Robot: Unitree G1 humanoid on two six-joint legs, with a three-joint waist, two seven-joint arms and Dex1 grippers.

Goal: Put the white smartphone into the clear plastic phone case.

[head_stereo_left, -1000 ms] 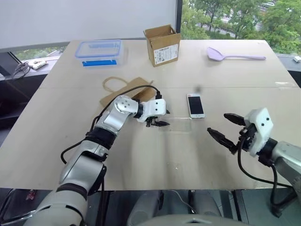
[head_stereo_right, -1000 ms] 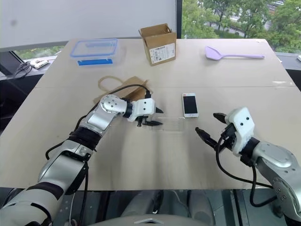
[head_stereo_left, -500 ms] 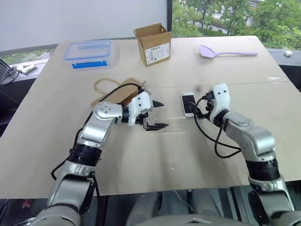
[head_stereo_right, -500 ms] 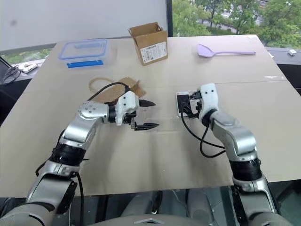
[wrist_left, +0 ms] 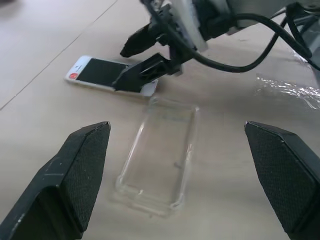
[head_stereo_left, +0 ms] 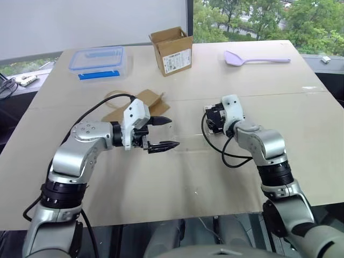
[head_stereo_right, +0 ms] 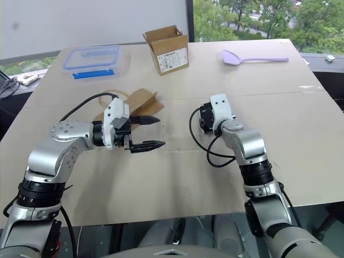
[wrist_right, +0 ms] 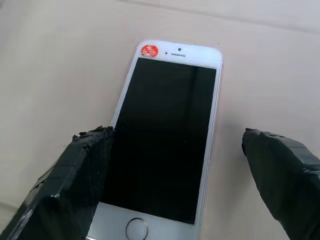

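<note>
White and dark-screened, the white smartphone (wrist_right: 167,140) lies flat on the table (head_stereo_left: 301,134) between the spread fingers of the right gripper (wrist_left: 145,60), while the clear plastic phone case (wrist_left: 160,155) lies empty and face-up just beside it, in front of the wide-open left gripper (head_stereo_left: 161,133), which holds nothing. Closing on so thin a phone lying flush could let the fingers slide over its edges or push it into the case, knocking that light shell askew. Farther back, the cardboard box (head_stereo_left: 172,51) stands open and the blue-lidded clear box (head_stereo_left: 99,60) shut; what either holds I cannot tell.
</note>
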